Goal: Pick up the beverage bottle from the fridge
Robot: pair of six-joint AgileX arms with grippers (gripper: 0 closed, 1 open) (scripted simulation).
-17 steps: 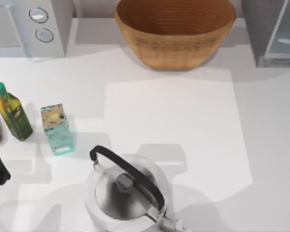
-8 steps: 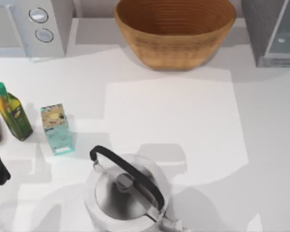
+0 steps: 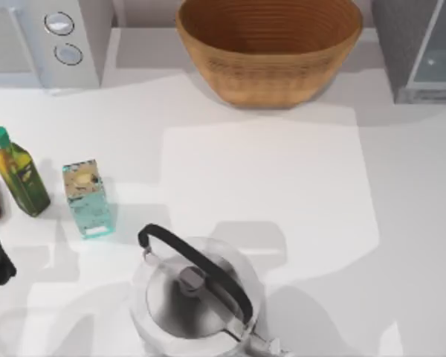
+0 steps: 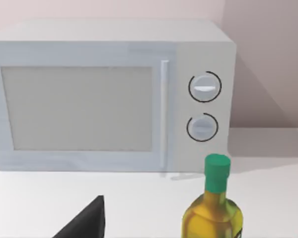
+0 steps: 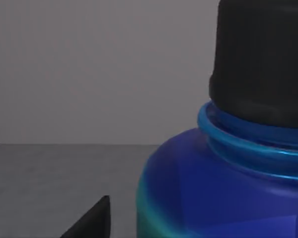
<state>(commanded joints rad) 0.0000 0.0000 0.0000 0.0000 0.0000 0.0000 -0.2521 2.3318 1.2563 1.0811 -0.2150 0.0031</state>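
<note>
Across the white tabletop [image 3: 282, 171], toward the top view's lower right: a shift of shadow since a second ago, with a pale patch of bare surface now open near the edge. At the far right corner, on the grey box-shaped fridge [image 3: 401, 44] with its pale blue-grey glassy front: no more bright streak on the panel, just a small glint. Reads as the right arm reaching further into the fridge. Nothing else on the tabletop displaced. Judged as an approach nearly complete, with the grasp itself unconfirmed.

Inside the fridge, in the right wrist view: plain grey wall [image 5: 89, 74] and floor, and very close up the small beverage bottle [image 5: 213, 193] with round blue shoulder, cyan-teal body and black cap [image 5: 263, 59]. Base hidden, so no telling whether standing or lifted.

Right pincer [image 5: 89, 220]: just beside the bottle. Cannot tell how wide open, nor whether in contact with it.

Left pincer [image 4: 84, 223]: parked at the tabletop's left edge near the yellow-green oil bottle [image 3: 18, 175] with green cap, facing the light grey two-knob appliance [image 4: 109, 99]. Opening likewise not to be told.
</note>
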